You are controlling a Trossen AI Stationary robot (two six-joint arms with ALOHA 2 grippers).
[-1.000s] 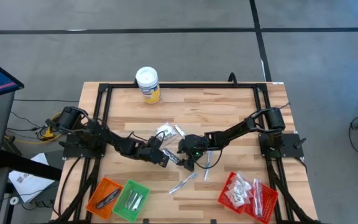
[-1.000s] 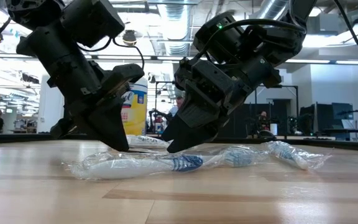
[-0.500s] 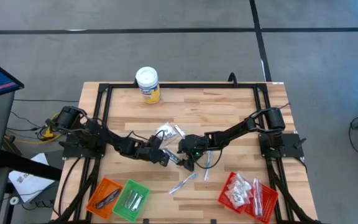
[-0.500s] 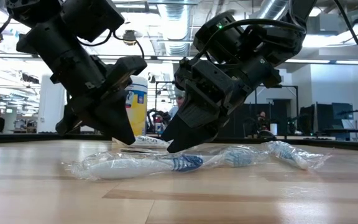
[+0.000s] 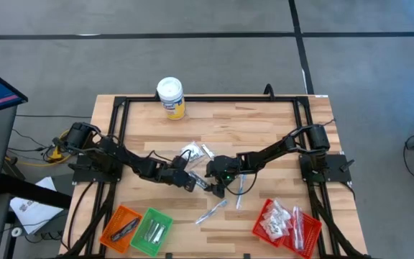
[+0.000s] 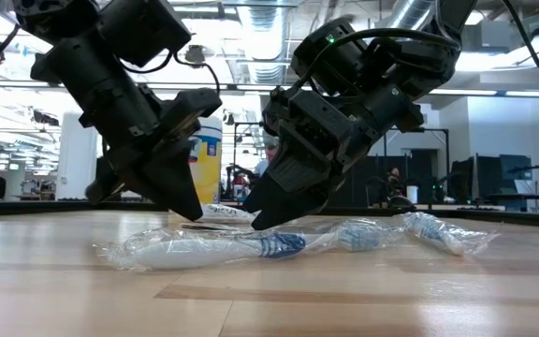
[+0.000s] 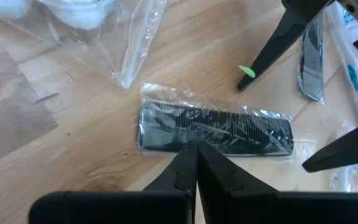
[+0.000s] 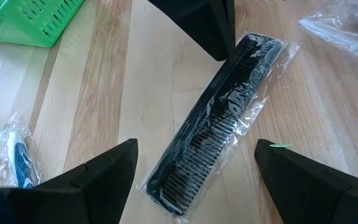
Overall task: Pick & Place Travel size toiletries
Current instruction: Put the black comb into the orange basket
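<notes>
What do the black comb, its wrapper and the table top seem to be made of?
Black comb: probably hard plastic, matte black, with fine even moulded teeth.
Its wrapper: thin clear plastic film, glossy; it crinkles, catches light and lets the comb show through.
Table top: wood, apparently light butcher-block with a smooth, low-sheen finish; grain lines and joined strips are visible.

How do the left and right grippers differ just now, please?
The left gripper is shut, its fingers pressed together beside the wrapped comb; the right gripper is open, its fingers spread to either side of that comb. Both hang low over the table middle, tips facing each other.
</notes>
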